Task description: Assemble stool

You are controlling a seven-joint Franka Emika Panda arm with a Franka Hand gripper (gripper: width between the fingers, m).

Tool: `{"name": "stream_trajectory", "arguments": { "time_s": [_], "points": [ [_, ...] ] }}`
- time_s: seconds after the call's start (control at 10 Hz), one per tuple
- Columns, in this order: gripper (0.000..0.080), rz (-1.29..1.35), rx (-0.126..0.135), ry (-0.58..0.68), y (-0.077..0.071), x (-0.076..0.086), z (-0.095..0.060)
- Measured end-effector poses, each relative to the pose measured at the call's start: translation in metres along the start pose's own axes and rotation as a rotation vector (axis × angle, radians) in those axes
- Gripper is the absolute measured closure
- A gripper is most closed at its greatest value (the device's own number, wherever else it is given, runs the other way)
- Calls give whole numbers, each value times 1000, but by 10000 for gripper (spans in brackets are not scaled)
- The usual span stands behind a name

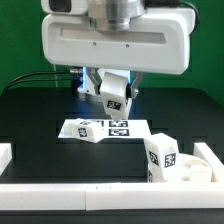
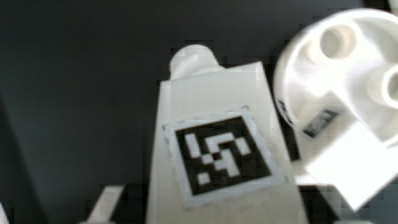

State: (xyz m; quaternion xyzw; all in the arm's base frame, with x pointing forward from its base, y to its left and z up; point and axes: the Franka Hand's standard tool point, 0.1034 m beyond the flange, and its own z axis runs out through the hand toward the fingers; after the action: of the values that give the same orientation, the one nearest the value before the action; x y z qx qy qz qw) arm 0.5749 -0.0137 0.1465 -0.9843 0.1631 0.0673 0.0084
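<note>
Above the near middle of the table (image 1: 30, 115), the gripper (image 1: 112, 88) is clamped on a leg (image 1: 114, 98), holding it tilted in the air in front of the marker board (image 1: 125, 129). At the near right, by the rail (image 1: 212, 158), the seat (image 1: 192, 170) lies flat, with a second leg (image 1: 160, 155) upright just left of it. In the wrist view the held leg's tag (image 2: 222, 150) faces the camera.

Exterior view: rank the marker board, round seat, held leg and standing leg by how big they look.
1. marker board, the widest spread
2. seat, close behind and partly hidden by the standing leg
3. standing leg and held leg: alike. The standing one is nearer the camera, so they are not ranked.
</note>
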Motion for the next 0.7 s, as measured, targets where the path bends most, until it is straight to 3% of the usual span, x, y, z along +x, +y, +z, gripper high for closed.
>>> {"name": "stream_trajectory", "arguments": {
  "time_s": [0.1, 0.2, 0.4, 0.5, 0.6, 0.7],
  "points": [
    [476, 1, 16, 78, -6, 0, 1],
    [476, 58, 44, 153, -28, -9, 4],
    [476, 106, 105, 267, -86, -23, 3],
    [476, 124, 113, 284, -110, -31, 1],
    [476, 113, 116, 307, -122, -32, -4],
    [476, 114, 161, 395, -128, -30, -3]
  ]
}}
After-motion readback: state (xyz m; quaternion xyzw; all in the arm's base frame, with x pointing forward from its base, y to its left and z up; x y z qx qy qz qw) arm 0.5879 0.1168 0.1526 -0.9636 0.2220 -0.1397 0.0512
